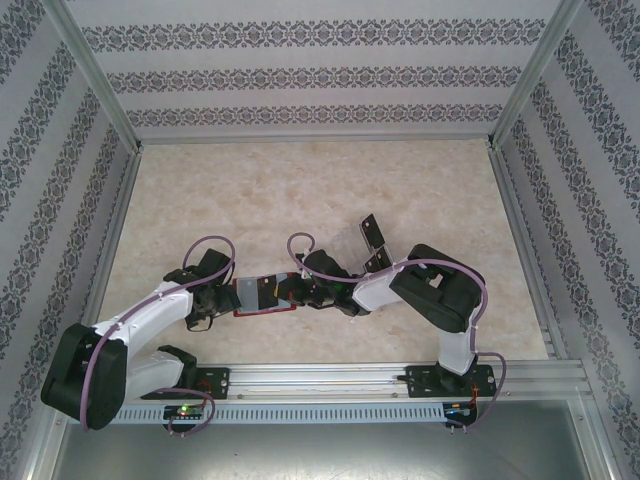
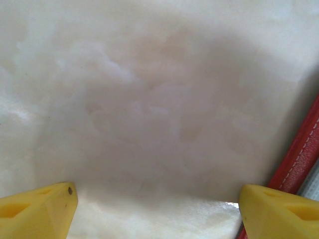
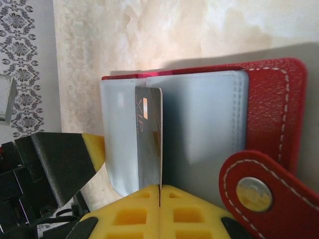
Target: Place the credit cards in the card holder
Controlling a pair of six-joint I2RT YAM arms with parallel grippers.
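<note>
We see a card [image 3: 149, 134] sitting partway in among the grey pockets [image 3: 204, 119] of the open wallet [image 3: 271, 99], pinched by the closed right end effector [image 3: 159, 195]. The wallet lies on the desk [image 1: 300, 190] between both arms. The left end effector [image 2: 157, 211] gapes empty over bare desk beside its red edge.

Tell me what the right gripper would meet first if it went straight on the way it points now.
Probably the card holder: the right gripper, shut on a credit card, points at its grey pockets just ahead. Depth is unclear.
</note>
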